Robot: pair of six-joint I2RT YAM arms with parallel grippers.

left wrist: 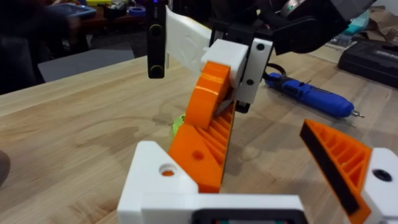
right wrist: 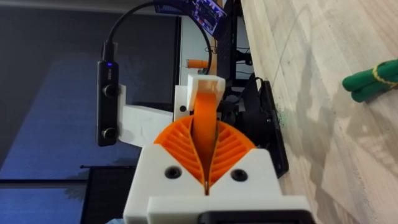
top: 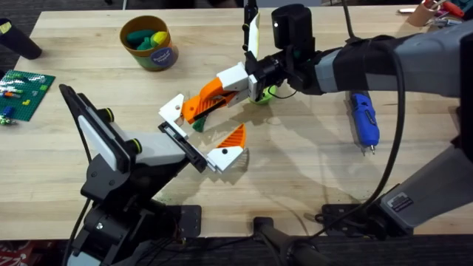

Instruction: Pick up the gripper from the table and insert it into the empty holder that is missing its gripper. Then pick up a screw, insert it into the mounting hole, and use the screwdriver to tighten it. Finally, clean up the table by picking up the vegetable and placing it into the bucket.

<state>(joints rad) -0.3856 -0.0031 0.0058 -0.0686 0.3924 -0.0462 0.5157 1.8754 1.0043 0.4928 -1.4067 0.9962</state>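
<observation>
The right arm's gripper [top: 255, 74], with white fingers and orange ribbed pads, is closed on the orange wedge of the finger part [top: 207, 100] and holds it above the pale wooden counter [top: 295, 162]. The part hangs tilted, its orange wedge in the fingers and its white base toward the white holder block with the black crossbar [top: 181, 144] at the tip of the black-and-white robot arm. That slant seems chosen to line the part up with the vacant side of the holder, next to the orange ribbed triangle [top: 230, 142] already mounted there. In the overhead view the part's lower white end sits just above the holder's far end; whether they touch I cannot tell.

The left gripper is wide open.

The blue pen-shaped electric screwdriver [top: 363, 120] lies flat on the counter well to the right, metal tip toward the near edge, within easy reach for later. The round bucket with the yellow rim and dark teal wall [top: 150, 43] stands at the far left with green and yellow pieces inside. A green vegetable [right wrist: 373, 79] lies on the counter near the right gripper.
</observation>
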